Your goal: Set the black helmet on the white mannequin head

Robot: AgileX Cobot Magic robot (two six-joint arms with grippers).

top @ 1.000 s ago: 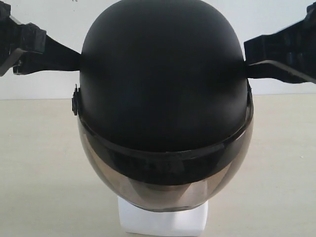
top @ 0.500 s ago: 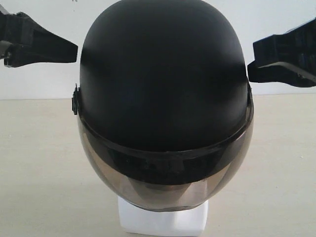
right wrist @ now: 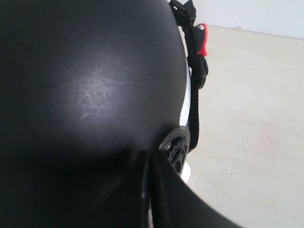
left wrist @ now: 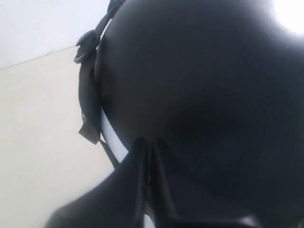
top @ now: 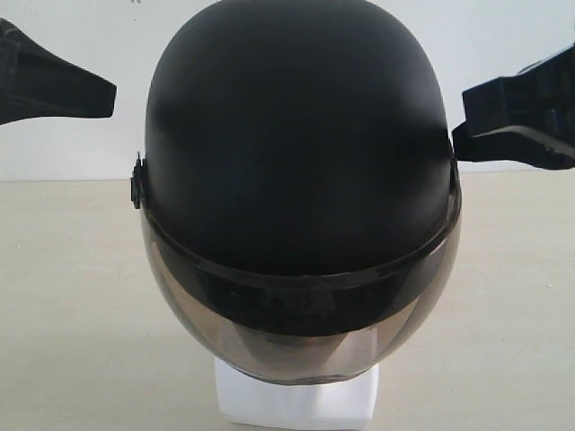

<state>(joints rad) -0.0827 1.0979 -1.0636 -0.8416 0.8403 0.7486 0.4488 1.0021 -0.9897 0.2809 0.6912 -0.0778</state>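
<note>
The black helmet (top: 296, 153) sits on the white mannequin head, whose blocky neck base (top: 296, 404) shows under the smoky visor (top: 305, 332); the face is hidden. My left gripper (top: 110, 90) hangs shut beside the helmet's left side, almost touching the shell. My right gripper (top: 463, 121) hangs shut a gap apart from the right side. In the left wrist view the shut left gripper (left wrist: 148, 142) points at the helmet's shell (left wrist: 204, 95). The right wrist view shows the shut right gripper (right wrist: 148, 154) close to the helmet shell (right wrist: 90, 85), near the visor pivot (right wrist: 175, 145).
The head stands on a beige tabletop (top: 72, 296) with a white wall (top: 72, 27) behind. Black straps (left wrist: 88, 90) and a buckle with a red tab (right wrist: 203, 40) hang at the helmet's rim.
Both grippers have drawn back sideways from the helmet, the right one farther. The helmet stays put on the head.
</note>
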